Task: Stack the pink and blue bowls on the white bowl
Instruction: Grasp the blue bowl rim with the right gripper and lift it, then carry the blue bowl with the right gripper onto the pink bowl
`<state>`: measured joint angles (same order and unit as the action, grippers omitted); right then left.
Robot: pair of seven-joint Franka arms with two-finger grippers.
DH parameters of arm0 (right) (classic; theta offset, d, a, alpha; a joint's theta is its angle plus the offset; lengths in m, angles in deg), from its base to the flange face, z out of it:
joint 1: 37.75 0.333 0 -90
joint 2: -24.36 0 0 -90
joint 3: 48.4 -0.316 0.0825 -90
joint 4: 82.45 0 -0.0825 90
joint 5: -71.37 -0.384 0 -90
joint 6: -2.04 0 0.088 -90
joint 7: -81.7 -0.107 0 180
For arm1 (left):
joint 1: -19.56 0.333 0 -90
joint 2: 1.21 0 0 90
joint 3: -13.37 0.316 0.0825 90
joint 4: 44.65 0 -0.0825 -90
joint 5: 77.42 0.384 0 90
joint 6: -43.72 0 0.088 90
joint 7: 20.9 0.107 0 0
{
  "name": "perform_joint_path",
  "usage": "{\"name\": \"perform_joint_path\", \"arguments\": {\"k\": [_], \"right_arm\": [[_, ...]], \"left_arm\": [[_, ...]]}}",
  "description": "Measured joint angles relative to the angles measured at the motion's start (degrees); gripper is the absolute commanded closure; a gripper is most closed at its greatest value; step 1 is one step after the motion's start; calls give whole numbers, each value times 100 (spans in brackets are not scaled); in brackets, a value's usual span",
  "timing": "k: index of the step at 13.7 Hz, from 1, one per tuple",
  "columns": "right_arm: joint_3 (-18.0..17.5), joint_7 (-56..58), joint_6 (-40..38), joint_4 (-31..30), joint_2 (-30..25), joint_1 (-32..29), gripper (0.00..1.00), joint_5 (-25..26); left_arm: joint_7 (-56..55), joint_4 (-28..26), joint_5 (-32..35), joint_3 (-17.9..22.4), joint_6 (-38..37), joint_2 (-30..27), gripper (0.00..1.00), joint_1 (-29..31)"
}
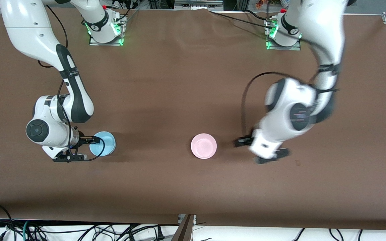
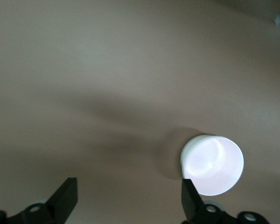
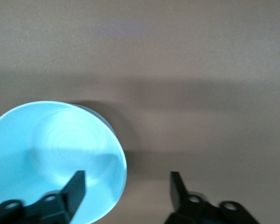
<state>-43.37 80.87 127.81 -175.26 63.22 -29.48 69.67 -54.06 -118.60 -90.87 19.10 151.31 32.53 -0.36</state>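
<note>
The light blue bowl point(image 1: 103, 144) sits on the brown table toward the right arm's end. My right gripper point(image 1: 85, 148) is open at its rim. In the right wrist view point(image 3: 127, 189) one finger is over the blue bowl's point(image 3: 51, 158) inside and the other is outside it. The pink bowl point(image 1: 203, 146) sits near the table's middle. My left gripper point(image 1: 254, 150) is open and empty beside it, toward the left arm's end. In the left wrist view point(image 2: 128, 200) the pink bowl point(image 2: 213, 164) looks washed out, next to one finger. No white bowl is in view.
The brown table point(image 1: 166, 83) spreads wide around both bowls. The right arm's base point(image 1: 106, 31) and the left arm's base point(image 1: 281, 36) stand along its farthest edge. Cables point(image 1: 79, 231) lie past the table's nearest edge.
</note>
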Motion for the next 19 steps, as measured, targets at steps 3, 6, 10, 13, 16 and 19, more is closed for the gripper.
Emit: {"name": "perform_joint_path", "arguments": {"k": [3,6,10,13,16,19], "right_arm": [[0,0,65,-13,-1,0,83,-185],[-3,-2,143,-54,5,4,100,-285],[-139,-164,8,92,-70,23,100,-463],[-495,-735,-565,570,-121,83,100,-1030],[-769,-1999,-993,1101,-159,372,100,-1333],[-816,-3734,-920,1477,-85,1203,100,-1350]], "left_arm": [[700,-6,478,28,-955,-809,0,787],[1819,-92,674,33,-1673,-1341,0,1371],[2639,-289,961,-2,-2003,-1710,0,1929],[2699,-447,1360,-373,-2154,-1993,0,2136],[2691,-725,1880,-961,-2202,-2211,0,2258],[2707,-822,1897,-1024,-2202,-2232,0,2409]]}}
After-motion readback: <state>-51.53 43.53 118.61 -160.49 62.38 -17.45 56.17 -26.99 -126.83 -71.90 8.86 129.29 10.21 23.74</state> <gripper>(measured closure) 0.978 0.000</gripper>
